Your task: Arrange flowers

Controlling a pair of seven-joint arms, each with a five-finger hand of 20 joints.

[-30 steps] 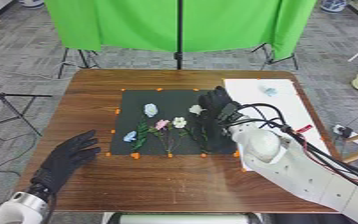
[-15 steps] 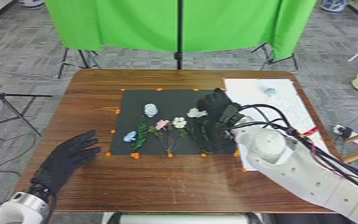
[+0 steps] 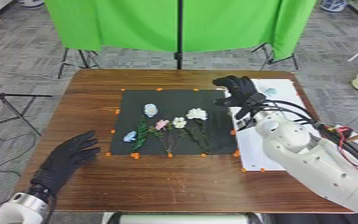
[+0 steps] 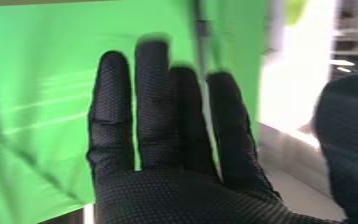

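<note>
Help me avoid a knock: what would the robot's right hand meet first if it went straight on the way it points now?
Probably the green cloth, past the far edge of the table. The black pole stands close to the line of the right hand and might come first; depth is unclear.

– Describe the right arm (image 3: 295,150)?
– Glossy white, with smooth, rounded casing and a bulging, curved section below the wrist.
– Any wiring?
– Yes, thick black cables (image 3: 304,112) in loose loops, plus a thin red wire (image 3: 342,144).
– And at the end?
– Black all over: a right hand (image 3: 240,93) in a snug fabric glove, finely dimpled like mesh in the wrist view, with seams along the fingers (image 4: 113,115).
– Same on the other side?
– Much alike: white left arm (image 3: 20,207), dark fittings at the wrist, a slim black cable alongside, matching black-gloved left hand (image 3: 62,161).
</note>
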